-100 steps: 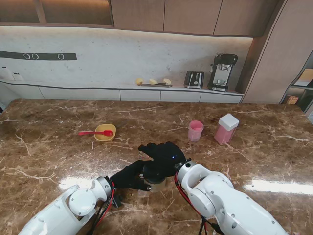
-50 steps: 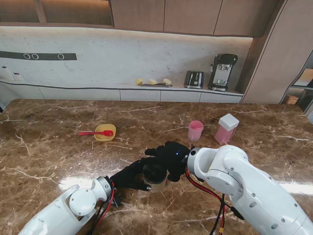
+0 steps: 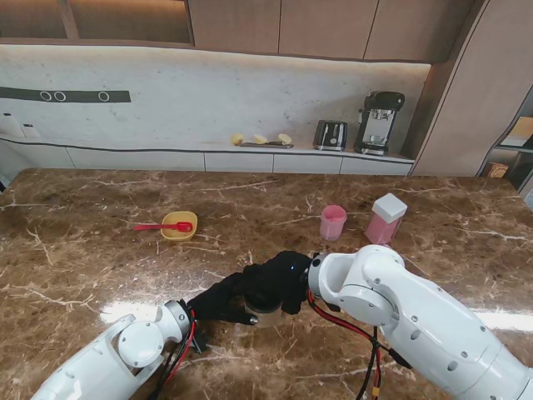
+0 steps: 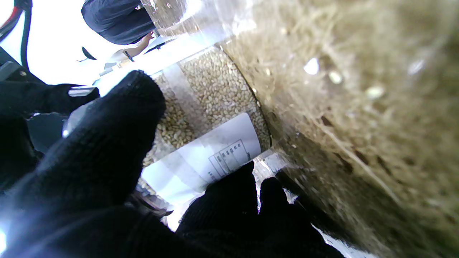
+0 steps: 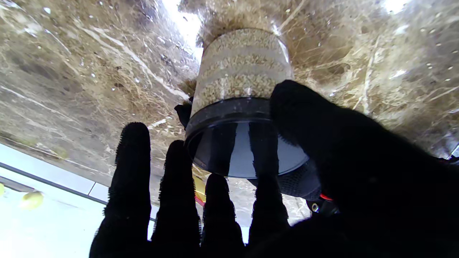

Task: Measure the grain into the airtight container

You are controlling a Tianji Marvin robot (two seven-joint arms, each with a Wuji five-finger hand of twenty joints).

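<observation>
A clear jar of grain (image 3: pixel 264 315) with a black lid stands on the marble table close to me. My left hand (image 3: pixel 218 298) is shut around its side, with the fingers (image 4: pixel 104 150) wrapped over the glass and the paper label (image 4: pixel 211 154). My right hand (image 3: pixel 279 283) covers the jar from over it. Its thumb presses the rim of the lid (image 5: pixel 236 143) and its fingers (image 5: pixel 131 186) lie across the top. Grain fills the jar (image 5: pixel 244 61). A pink container with a white lid (image 3: pixel 386 218) and a pink cup (image 3: pixel 333 222) stand farther off to the right.
A yellow bowl (image 3: pixel 179 227) with a red spoon (image 3: pixel 156 226) across it sits farther from me on the left. The back counter holds a toaster (image 3: pixel 331 134) and a coffee machine (image 3: pixel 379 122). Brown marble table (image 3: pixel 100 250) spreads all around.
My right hand's fingers were spread flat over the lid; the wrist has turned and the hand is now loosely open over the lid. The left hand and jar kept their place.
</observation>
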